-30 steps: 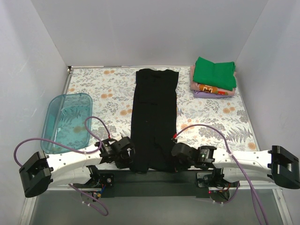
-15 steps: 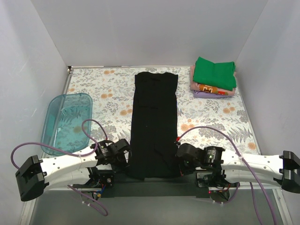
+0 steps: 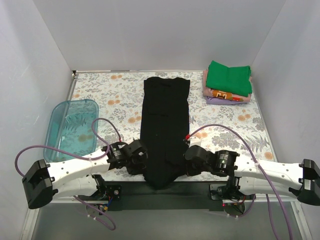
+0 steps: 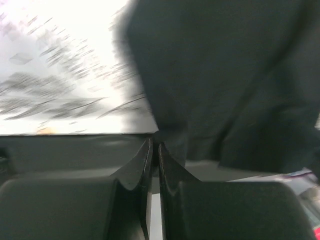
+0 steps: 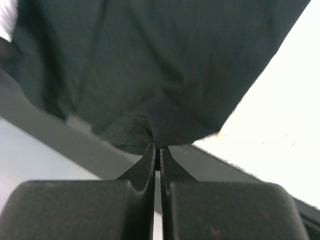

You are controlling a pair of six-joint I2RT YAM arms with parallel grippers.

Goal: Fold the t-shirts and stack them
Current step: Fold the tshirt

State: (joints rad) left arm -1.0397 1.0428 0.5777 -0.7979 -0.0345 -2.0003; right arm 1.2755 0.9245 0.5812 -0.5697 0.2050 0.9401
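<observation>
Black t-shirt (image 3: 165, 117) hem is sitting pinched in our nearly closed jaws, left gripper (image 4: 155, 144) and right gripper (image 5: 156, 148) gripping its near corners. It is lying lengthwise mid-table on the floral tablecloth (image 3: 110, 95), well apart from the green-topped folded stack (image 3: 229, 77).

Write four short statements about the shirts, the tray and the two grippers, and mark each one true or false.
1. The black t-shirt lies as a long narrow strip down the middle of the table. True.
2. The teal tray sits on the right side of the table. False: it is on the left side, beside the left arm.
3. The left gripper and the right gripper are each shut on the near end of the black t-shirt. True.
4. The green shirt is at the bottom of the folded stack. False: it lies on top of the stack, in the far right corner.
</observation>
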